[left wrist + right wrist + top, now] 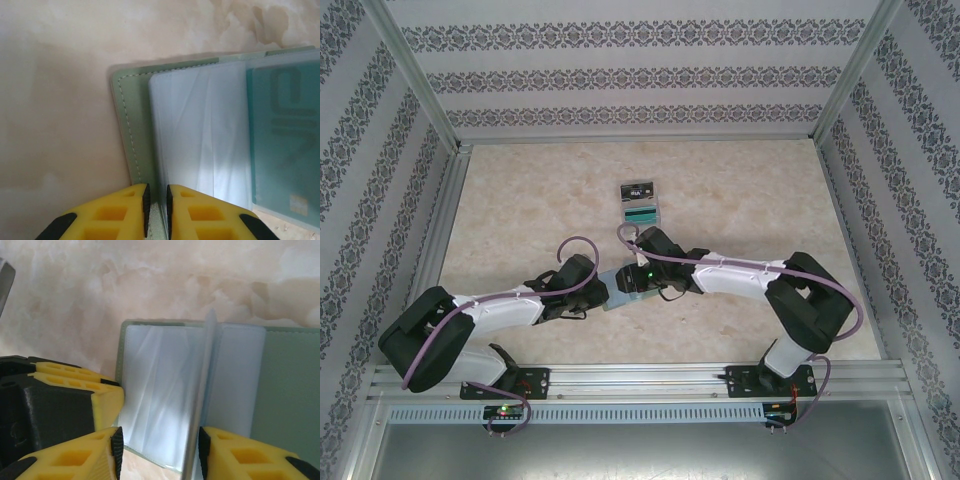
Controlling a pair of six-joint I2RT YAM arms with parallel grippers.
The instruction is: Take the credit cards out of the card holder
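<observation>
- Card holder (620,295): lies open and flat, midway between the left and right edges of the tabletop (520,200) and nearer its near edge, between the two wrists.
- It looks like a sage grey-green cover with pale stitching along the border. Inside are bluish, clear plastic sleeves, creased and glossy.
- One teal card (285,145) sits inside a sleeve, its dark markings showing through the plastic, so the job is likely unfinished.
- One sleeve leaf (200,400) stands on edge above the open spread. It is probably lifted so that the pocket behind it can be reached.
- Left gripper (157,200): its yellow fingers are pinched together on the cover's edge, which seems meant to pin the holder down while the other arm works.
- Right gripper (160,450): its jaws stand apart and straddle the raised leaf, which lies close to one pad. Nothing is clamped.
- Farther toward the far edge, well apart from the holder, a black card (638,188) and a second teal card (642,212) lie side by side, on what looks like a pale tray (623,205).
</observation>
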